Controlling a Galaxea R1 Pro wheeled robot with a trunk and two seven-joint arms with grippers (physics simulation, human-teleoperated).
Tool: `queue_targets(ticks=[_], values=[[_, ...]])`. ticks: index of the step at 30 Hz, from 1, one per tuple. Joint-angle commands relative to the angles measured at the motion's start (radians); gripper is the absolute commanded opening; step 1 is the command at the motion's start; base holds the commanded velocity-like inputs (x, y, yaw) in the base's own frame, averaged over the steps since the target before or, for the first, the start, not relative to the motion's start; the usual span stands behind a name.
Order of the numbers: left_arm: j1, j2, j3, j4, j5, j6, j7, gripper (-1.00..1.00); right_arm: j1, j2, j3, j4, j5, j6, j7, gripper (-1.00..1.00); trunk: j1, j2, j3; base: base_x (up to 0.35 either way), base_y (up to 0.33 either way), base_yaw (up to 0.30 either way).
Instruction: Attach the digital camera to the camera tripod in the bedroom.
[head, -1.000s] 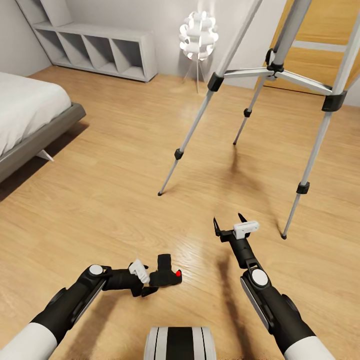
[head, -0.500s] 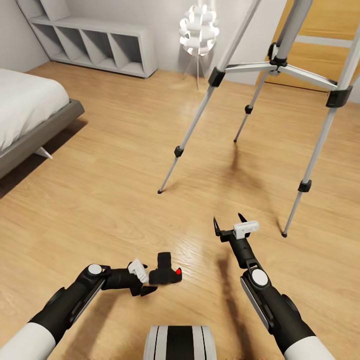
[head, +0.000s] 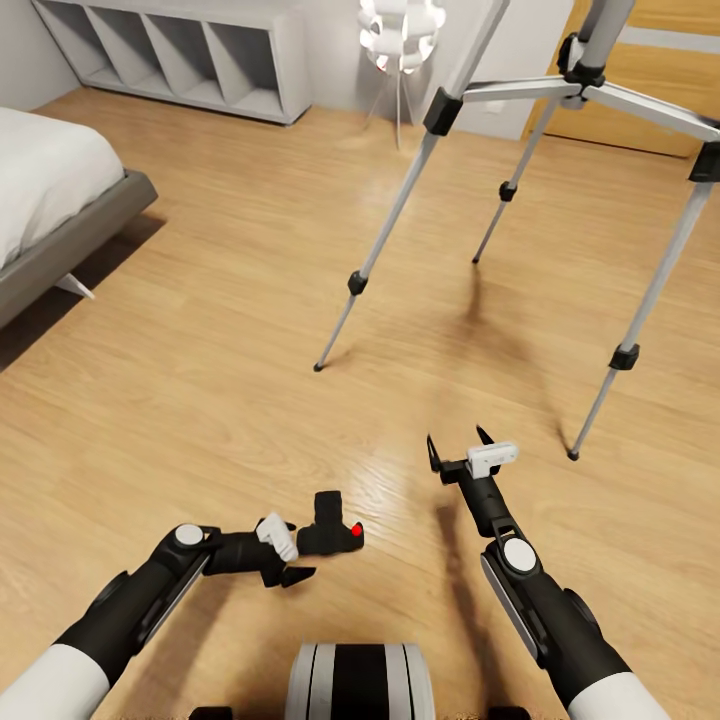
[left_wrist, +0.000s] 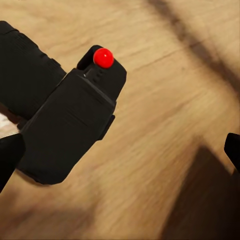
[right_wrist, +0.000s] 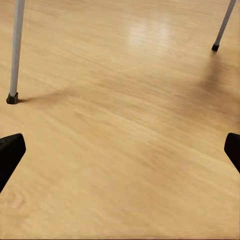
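The digital camera (head: 330, 532) lay on the floor beside the left gripper (head: 290, 550) at lower centre. The right gripper (head: 459, 447) was spread wide, empty, below the camera tripod (head: 400, 195).

Floor (head: 200, 330) glossy wood planks; camera tripod (head: 400, 200) legs silver metal; digital camera (left_wrist: 70, 125) matt black

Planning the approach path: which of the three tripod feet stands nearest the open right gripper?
The foot of the camera tripod's right-hand leg, just beyond the right gripper; the other two feet stand farther off.
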Motion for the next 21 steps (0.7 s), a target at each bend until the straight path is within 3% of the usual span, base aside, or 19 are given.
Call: queue_targets(ticks=[1,12,21], values=[[0.0,0.001,-0.001,-0.007,-0.002,0.008,-0.003,1.0,-0.001,-0.001,0.004,0.0,0.0,-0.002,-0.009,1.0,0.0,-0.001,-0.005,0.0,0.0,0.0],[0.0,0.007,-0.004,-0.047,-0.002,0.01,-0.014,1.0,-0.001,-0.001,0.004,0.0,0.0,-0.002,-0.009,1.0,0.005,-0.003,-0.047,0.0,0.0,0.0],[0.0,0.045,-0.004,-0.12,-0.002,0.01,-0.066,1.0,-0.001,-0.001,0.004,0.0,0.0,-0.002,-0.009,1.0,0.009,-0.005,-0.082,0.0,0.0,0.0]])
